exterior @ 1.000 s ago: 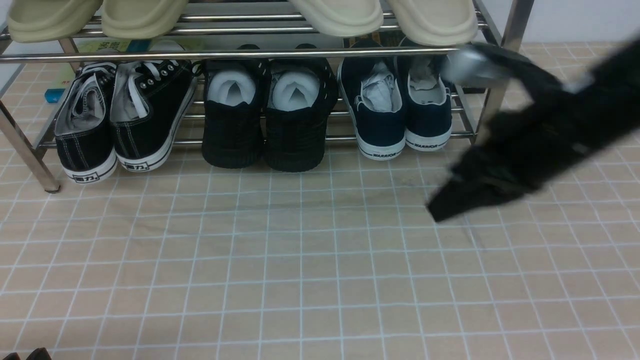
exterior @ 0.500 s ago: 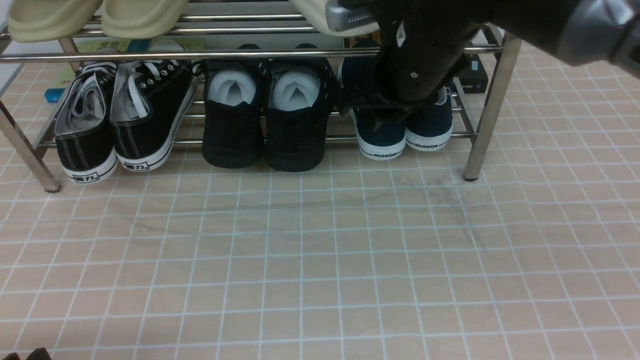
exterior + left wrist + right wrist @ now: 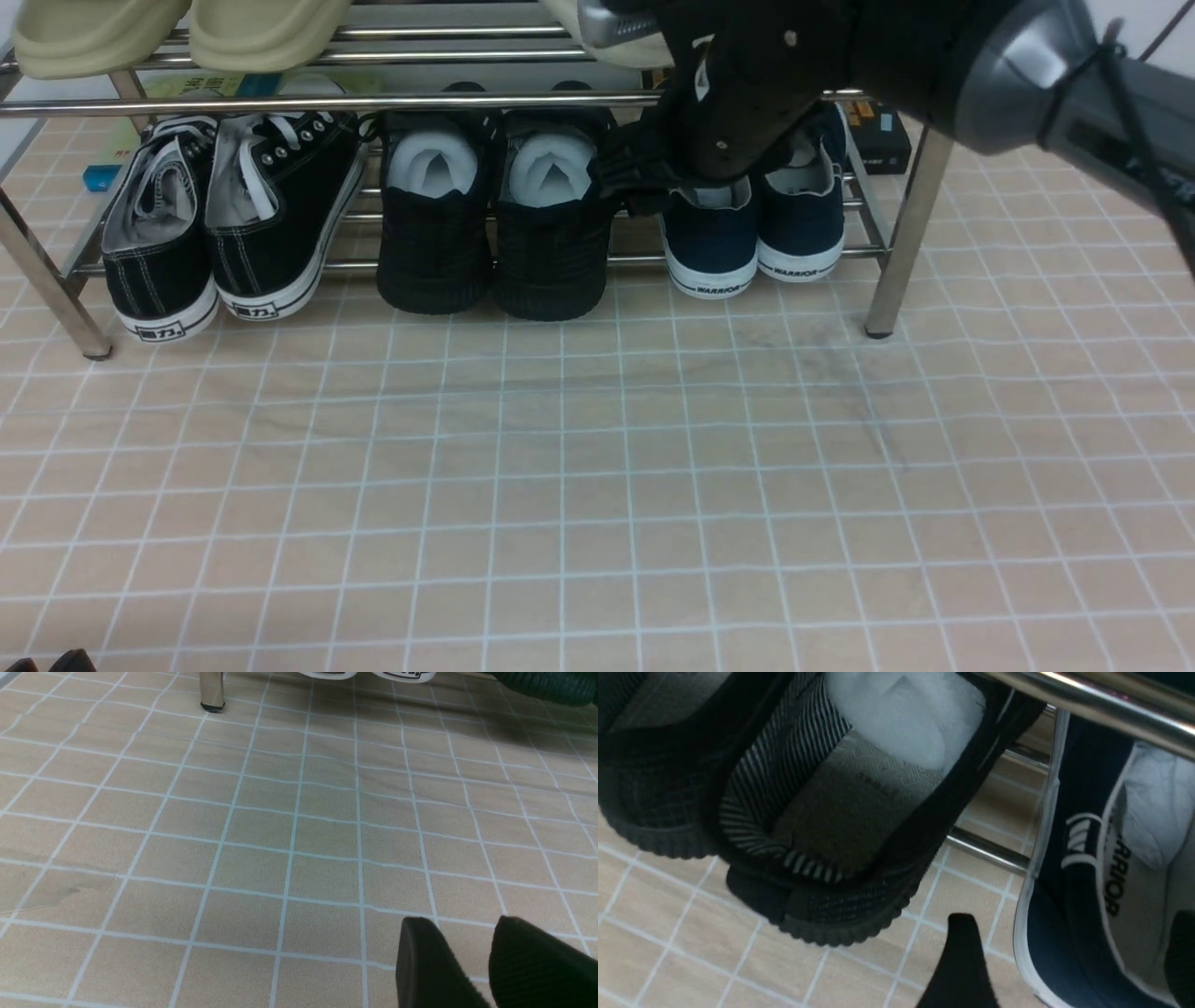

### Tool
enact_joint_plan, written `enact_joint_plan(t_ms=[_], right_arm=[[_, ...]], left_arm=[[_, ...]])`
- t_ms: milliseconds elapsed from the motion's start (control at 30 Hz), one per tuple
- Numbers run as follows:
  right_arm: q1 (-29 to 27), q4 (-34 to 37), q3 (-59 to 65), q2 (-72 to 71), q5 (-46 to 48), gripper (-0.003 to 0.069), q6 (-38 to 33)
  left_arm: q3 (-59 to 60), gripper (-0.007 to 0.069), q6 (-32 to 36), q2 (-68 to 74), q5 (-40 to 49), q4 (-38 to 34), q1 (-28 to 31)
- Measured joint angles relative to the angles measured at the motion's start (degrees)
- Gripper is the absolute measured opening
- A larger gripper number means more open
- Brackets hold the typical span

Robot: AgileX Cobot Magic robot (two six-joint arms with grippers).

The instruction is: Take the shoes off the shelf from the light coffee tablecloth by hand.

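The navy-blue shoes [image 3: 709, 245] stand at the right end of the chrome shelf's [image 3: 420, 100] lower tier, heels toward me, on the light coffee tablecloth [image 3: 597, 467]. My right gripper [image 3: 653, 182] reaches in over the left navy shoe. In the right wrist view it [image 3: 1069, 956] is open, with one finger outside the shoe's side wall [image 3: 1069, 905] above the cloth and the other over the grey insole. My left gripper [image 3: 467, 952] hovers low over the bare cloth, fingers slightly apart and empty. Its tips show at the front view's bottom left corner [image 3: 47, 663].
Black lace-up sneakers [image 3: 233, 215] and black knit shoes [image 3: 495, 224] share the lower tier. The knit shoe [image 3: 859, 812] lies close beside my right gripper. Cream slippers [image 3: 187, 33] sit on the upper tier. A shelf bar [image 3: 1087, 704] crosses above the navy shoe. A shelf leg [image 3: 901, 233] stands at the right.
My right arm swung back from over the cloth at the right, came over the navy shoes and shifted a little left. The left gripper and the shoes have not moved.
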Motion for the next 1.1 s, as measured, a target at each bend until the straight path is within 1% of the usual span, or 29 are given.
enact_joint_plan(t_ms=[167, 567, 667, 767, 833, 900, 1100], right_arm=[[0.0, -1.4, 0.0, 1.7, -1.0, 0.0501, 0.0], [0.0, -7.4, -0.2, 6.2, -2.2, 0.0352, 0.0], [0.0, -8.5, -0.2, 6.3, -2.2, 0.0252, 0.0], [0.0, -8.3, -0.3, 6.3, -1.3, 0.0099, 0.0], [0.0, -7.6, -0.3, 6.0, -0.2, 0.0040, 0.0], [0.3, -6.3, -0.3, 4.9, 2.9, 0.0039, 0.0], [3.2, -3.5, 0.0, -1.8, 16.9, 0.0041, -1.6]], left_arm=[[0.0, 0.0240, 0.0, 0.0, 0.0, 0.0, 0.0], [0.0, 0.0240, 0.0, 0.0, 0.0, -0.1, 0.0], [0.0, 0.0240, 0.0, 0.0, 0.0, -0.1, 0.0], [0.0, 0.0240, 0.0, 0.0, 0.0, -0.1, 0.0], [0.0, 0.0240, 0.0, 0.0, 0.0, -0.1, 0.0], [0.0, 0.0240, 0.0, 0.0, 0.0, -0.1, 0.0], [0.0, 0.0240, 0.0, 0.0, 0.0, -0.1, 0.0]])
